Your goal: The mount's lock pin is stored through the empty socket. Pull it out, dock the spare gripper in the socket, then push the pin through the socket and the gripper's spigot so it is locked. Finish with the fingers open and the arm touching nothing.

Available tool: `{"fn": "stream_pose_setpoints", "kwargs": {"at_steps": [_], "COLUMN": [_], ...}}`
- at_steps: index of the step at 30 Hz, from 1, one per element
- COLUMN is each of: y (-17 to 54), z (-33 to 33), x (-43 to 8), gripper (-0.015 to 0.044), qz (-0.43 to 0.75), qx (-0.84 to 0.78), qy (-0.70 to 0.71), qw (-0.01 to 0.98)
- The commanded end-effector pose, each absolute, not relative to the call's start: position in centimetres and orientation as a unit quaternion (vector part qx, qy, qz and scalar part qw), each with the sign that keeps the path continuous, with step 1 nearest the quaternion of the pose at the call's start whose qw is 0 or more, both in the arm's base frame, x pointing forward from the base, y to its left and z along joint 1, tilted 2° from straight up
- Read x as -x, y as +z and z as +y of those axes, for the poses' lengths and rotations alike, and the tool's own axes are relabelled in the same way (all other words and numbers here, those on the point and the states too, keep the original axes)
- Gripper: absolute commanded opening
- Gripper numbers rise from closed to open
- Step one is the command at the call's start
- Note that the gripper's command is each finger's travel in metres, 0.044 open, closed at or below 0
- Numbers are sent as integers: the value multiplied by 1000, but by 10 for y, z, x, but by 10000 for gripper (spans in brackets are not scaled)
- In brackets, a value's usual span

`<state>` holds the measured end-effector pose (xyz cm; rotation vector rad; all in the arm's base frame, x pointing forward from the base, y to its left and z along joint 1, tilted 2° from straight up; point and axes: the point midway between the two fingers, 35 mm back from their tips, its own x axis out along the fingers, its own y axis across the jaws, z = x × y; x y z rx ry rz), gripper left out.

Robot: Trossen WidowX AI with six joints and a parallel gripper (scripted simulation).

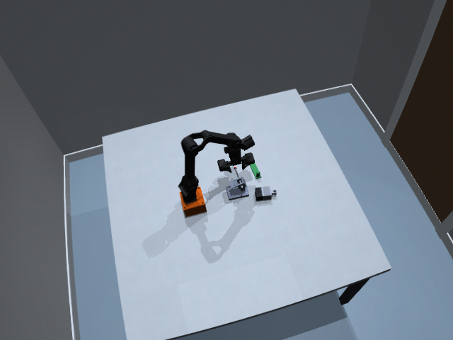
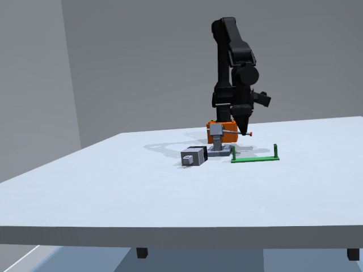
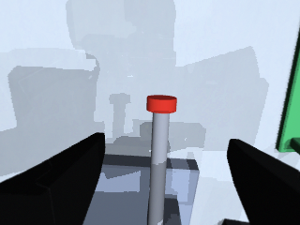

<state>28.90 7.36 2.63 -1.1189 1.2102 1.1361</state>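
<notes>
The lock pin (image 1: 236, 173) (image 2: 232, 132) (image 3: 159, 150) is a thin grey rod with a red head (image 2: 250, 134) (image 3: 161, 104). It runs through the raised socket (image 2: 216, 129) of the grey mount and sticks out, slightly sloping down to its head. My gripper (image 1: 236, 168) (image 2: 244, 134) (image 3: 166, 143) is open, pointing down, one finger on each side of the pin near its head. A gap shows on both sides in the wrist view. The spare gripper (image 1: 265, 193) (image 2: 191, 156), a grey and black block, lies on the table beside the mount, its small spigot (image 2: 187, 160) facing away from the mount.
A green rack (image 1: 255, 171) (image 2: 254, 159) (image 3: 292, 103) with two uprights stands on the table close to the pin's head end and my gripper. The mount's flat base (image 1: 233, 193) (image 3: 117, 199) is on the table, between the arm's orange base (image 1: 193, 205) and the spare gripper.
</notes>
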Motion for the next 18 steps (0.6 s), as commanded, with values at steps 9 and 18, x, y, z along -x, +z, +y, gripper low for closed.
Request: {"fn": "stream_pose_setpoints", "kwargs": {"at_steps": [9, 18], "y": [4, 1], "z": [73, 73], "x": [-286, -286], "gripper": [300, 300], "qz": [511, 511], "qx": [469, 469], "qy": [482, 482], "qw": [535, 535]}}
